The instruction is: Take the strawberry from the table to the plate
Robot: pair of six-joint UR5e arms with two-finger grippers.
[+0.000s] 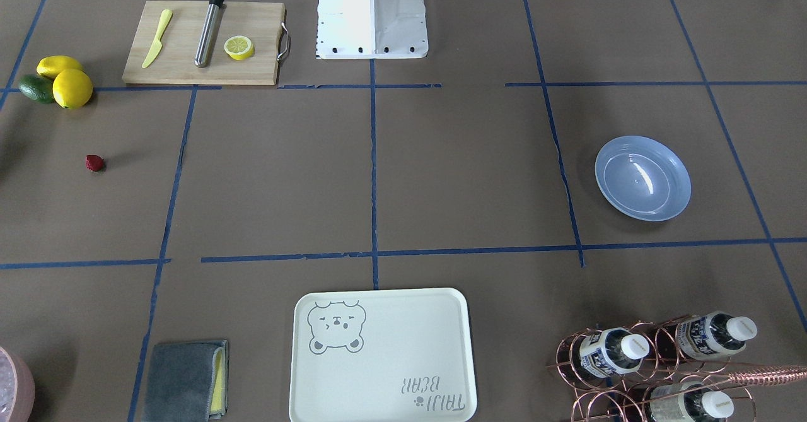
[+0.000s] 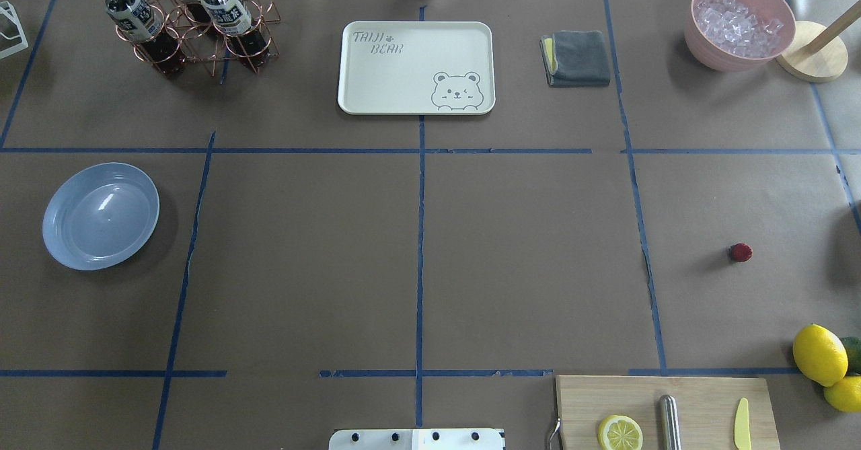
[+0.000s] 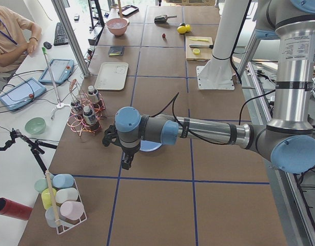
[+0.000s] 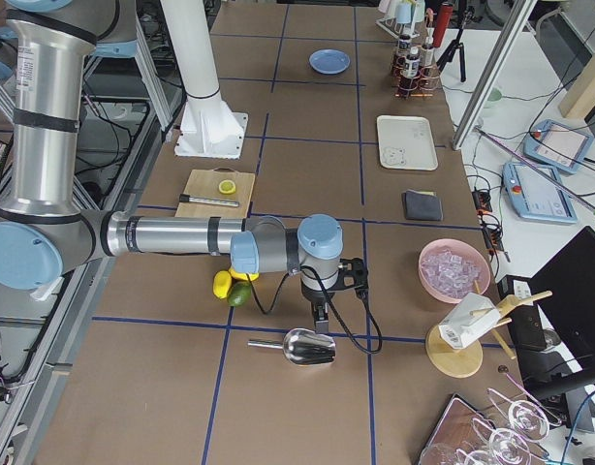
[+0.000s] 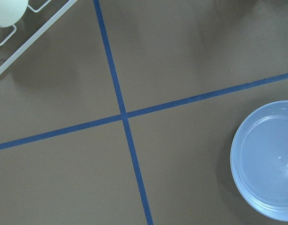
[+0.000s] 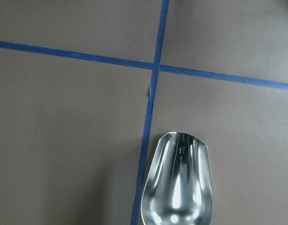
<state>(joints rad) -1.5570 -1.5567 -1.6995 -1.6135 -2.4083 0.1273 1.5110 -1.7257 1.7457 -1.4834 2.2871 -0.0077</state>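
Note:
The small dark red strawberry (image 1: 94,163) (image 2: 740,252) lies alone on the brown table (image 2: 525,261), on the robot's right side. Across the table on the robot's left, the light blue plate (image 1: 643,178) (image 2: 101,216) (image 5: 270,159) sits empty. My left gripper (image 3: 125,161) hangs over the table edge beside the plate, and it shows only in the exterior left view, but it is open. My right gripper (image 4: 319,318) shows only in the exterior right view, above a metal scoop (image 4: 297,346) (image 6: 178,185). It is open too.
A wooden cutting board (image 1: 202,43) holds a lemon half (image 1: 239,47), a yellow knife and a metal rod. Two lemons (image 1: 71,87) and a lime lie near the strawberry. A bear-print tray (image 2: 416,66), grey cloth (image 2: 577,57), bottle rack (image 2: 188,23) and pink ice bowl (image 2: 738,23) line the far edge.

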